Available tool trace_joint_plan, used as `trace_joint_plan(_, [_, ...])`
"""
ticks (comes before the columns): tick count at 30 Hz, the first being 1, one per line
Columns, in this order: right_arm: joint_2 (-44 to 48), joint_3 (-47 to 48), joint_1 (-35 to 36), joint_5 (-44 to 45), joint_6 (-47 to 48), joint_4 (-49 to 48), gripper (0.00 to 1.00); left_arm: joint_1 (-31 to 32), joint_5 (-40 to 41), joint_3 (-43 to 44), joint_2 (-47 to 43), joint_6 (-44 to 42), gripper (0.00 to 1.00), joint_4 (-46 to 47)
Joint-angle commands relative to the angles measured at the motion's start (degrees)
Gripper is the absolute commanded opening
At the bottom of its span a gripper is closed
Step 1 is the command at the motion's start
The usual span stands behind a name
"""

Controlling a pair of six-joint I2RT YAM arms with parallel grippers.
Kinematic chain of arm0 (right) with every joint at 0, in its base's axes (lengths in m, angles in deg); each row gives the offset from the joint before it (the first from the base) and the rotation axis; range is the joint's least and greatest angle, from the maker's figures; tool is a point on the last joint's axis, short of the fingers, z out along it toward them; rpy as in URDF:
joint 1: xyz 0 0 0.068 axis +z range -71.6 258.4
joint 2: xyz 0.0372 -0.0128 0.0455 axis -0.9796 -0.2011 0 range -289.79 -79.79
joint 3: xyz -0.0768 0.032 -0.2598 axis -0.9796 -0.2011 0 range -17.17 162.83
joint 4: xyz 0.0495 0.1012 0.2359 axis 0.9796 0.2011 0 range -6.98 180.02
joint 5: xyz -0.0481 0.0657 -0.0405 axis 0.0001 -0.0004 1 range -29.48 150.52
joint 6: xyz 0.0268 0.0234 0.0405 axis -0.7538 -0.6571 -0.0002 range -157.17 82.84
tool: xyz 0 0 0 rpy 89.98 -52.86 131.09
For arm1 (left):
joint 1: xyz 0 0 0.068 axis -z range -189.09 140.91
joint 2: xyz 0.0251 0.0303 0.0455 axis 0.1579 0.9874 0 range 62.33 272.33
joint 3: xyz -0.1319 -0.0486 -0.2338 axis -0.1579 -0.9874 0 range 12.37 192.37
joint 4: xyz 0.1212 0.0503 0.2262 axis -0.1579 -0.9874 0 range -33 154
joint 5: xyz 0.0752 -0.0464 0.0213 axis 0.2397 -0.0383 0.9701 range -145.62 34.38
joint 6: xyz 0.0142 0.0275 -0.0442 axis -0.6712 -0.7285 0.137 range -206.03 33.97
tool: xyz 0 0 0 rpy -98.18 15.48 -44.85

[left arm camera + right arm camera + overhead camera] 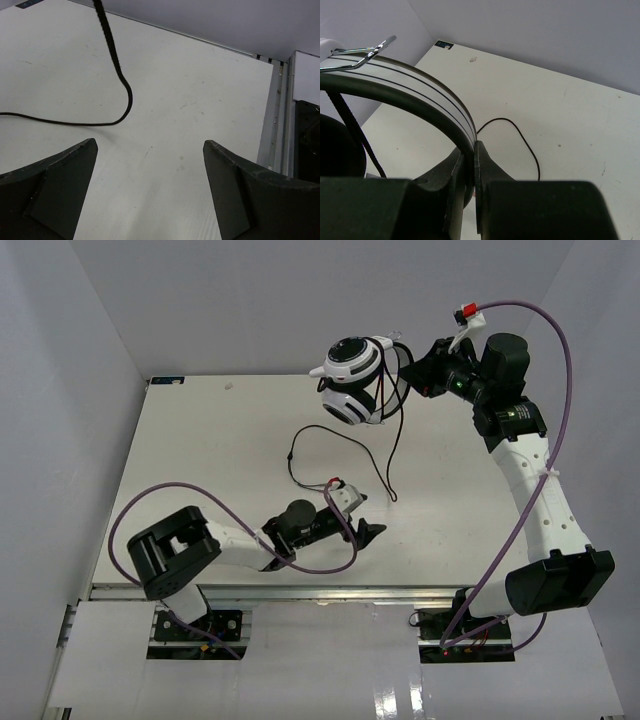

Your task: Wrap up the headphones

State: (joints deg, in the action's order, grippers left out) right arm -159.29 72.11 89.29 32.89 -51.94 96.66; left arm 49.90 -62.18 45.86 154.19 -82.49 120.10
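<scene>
Right gripper point(470, 167) clenched on thin headband point(427, 92) of white round-cup over-ear headphones point(355, 380) above white table's point(200, 460) far edge, left gripper point(150, 167) released, long black cord point(125, 100) trailing loose: wrapping looks mostly undone.

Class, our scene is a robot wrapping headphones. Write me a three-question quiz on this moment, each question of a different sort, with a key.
1. True or false: the left gripper is shut on the cord.
2. What does the right gripper clamp? A. the cord B. the headband of the headphones C. nothing
3. Fill in: part of the cord lies on the ____.
Key: 1. False: it is open, and the cord lies apart from its fingers. 2. B. 3. table.
</scene>
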Motion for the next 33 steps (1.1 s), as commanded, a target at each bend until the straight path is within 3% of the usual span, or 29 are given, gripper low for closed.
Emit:
trace_joint_plan(1, [2.3, 3.0, -0.3, -2.5, -4.3, -2.7, 0.08, 0.0, 0.9, 8.9, 8.9, -3.0, 0.98, 7.8])
trace_joint_plan(5, [3.3, 2.3, -0.3, -3.7, -5.0, -2.2, 0.08, 0.1, 8.6, 13.8, 15.9, -2.8, 0.98, 12.5])
trace_joint_plan(10, [3.8, 2.8, -0.3, -4.8, -5.7, -1.8, 0.08, 0.1, 8.3, 19.1, 22.1, -1.3, 0.94, 12.5])
trace_joint_plan(18, [5.2, 2.2, -0.5, -7.5, -7.5, -2.0, 0.08, -0.6, 10.7, 27.7, 28.3, 2.4, 0.56, 12.5])
trace_joint_plan(21, [5.7, 1.7, -0.7, -8.5, -7.4, -2.0, 0.08, -0.8, 10.5, 29.1, 29.1, 3.2, 0.29, 12.3])
trace_joint_plan(24, [5.6, 2.6, -3.4, -11.5, -5.9, -1.2, 0.08, -1.6, 10.3, 23.2, 27.1, 4.7, 0.04, 15.3])
trace_joint_plan(25, [5.5, 3.0, -4.8, -13.7, -5.2, -1.1, 0.08, -2.1, 10.3, 19.9, 25.9, 5.7, 0.01, 17.7])
trace_joint_plan(27, [5.5, 3.2, -6.6, -17.8, -1.6, -0.5, 0.08, -4.0, 7.2, 14.1, 22.3, 8.3, 0.0, 22.9])
trace_joint_plan(30, [5.9, 4.1, -7.6, -13.5, 10.9, 4.7, 0.08, -7.1, 0.6, 3.7, 16.5, 10.1, 0.0, 26.3])
trace_joint_plan(33, [6.2, 3.5, -8.3, -9.1, 14.2, 7.0, 0.08, -8.8, -7.0, -1.2, 8.6, 9.6, 0.0, 22.5])
